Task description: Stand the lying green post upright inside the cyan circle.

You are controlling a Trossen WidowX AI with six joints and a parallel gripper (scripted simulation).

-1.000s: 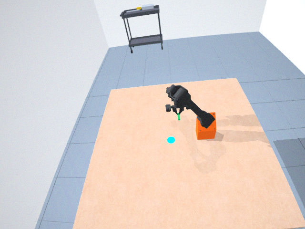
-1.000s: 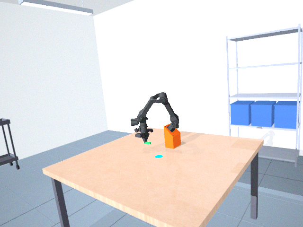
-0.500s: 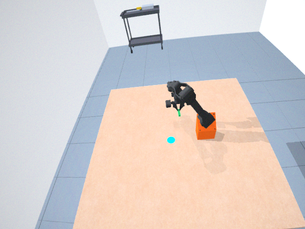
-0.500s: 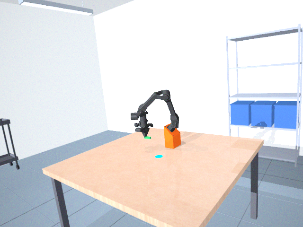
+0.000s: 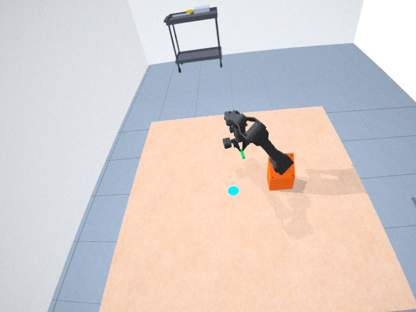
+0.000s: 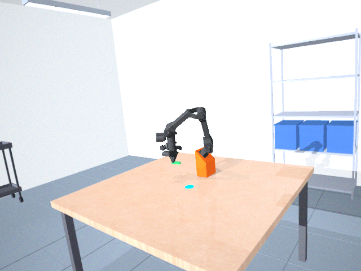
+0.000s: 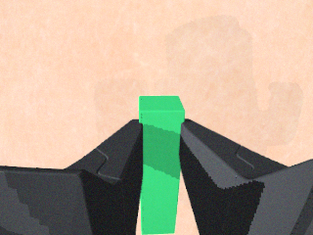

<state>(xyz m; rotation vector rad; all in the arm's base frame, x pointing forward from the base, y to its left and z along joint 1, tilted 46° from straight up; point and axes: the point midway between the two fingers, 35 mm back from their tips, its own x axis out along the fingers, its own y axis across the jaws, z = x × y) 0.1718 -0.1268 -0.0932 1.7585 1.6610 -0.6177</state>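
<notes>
The green post [image 5: 242, 154] [image 6: 176, 162] [image 7: 160, 171] is held above the table, lying about level. My gripper [image 5: 241, 149] [image 6: 173, 162] [image 7: 159, 129] is shut on it near one end and points down. In the wrist view the post runs between both fingers, its end face just beyond the fingertips. The cyan circle [image 5: 233, 190] [image 6: 189, 186] lies flat on the table, nearer the front than the gripper in the top and exterior views. Nothing stands on it. It is not in the wrist view.
The orange base block [image 5: 281, 181] [image 6: 205, 166] carries the arm and stands on the table [image 5: 188, 234] [image 6: 163, 210], to the right of the gripper and the circle. A dark cart [image 5: 199, 54] and a shelf with blue bins [image 6: 287, 135] stand away from the table.
</notes>
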